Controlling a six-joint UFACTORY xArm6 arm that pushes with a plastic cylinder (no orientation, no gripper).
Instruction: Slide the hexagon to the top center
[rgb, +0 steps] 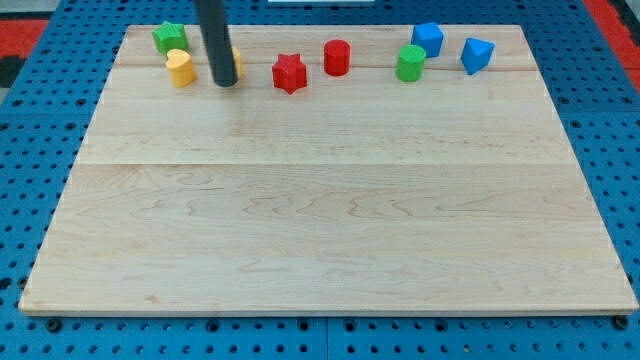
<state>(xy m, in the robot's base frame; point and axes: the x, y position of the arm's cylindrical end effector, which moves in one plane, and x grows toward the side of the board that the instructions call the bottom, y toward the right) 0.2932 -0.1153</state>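
Observation:
My rod comes down from the view's top left, and my tip (226, 83) rests on the board near its top edge. A yellow block (238, 64), mostly hidden behind the rod, shows as a sliver at the rod's right side, touching or very close to my tip; I cannot make out its shape. A yellow heart-like block (180, 67) lies just left of my tip. A red star (289, 73) lies to the tip's right. A red round or many-sided block (337, 57) stands beyond it, near the top centre.
A green star (170, 38) sits at the top left corner. A green cylinder (410, 63), a blue cube (427, 39) and a blue wedge-like block (476, 54) stand at the top right. The wooden board (320, 220) lies on a blue pegboard.

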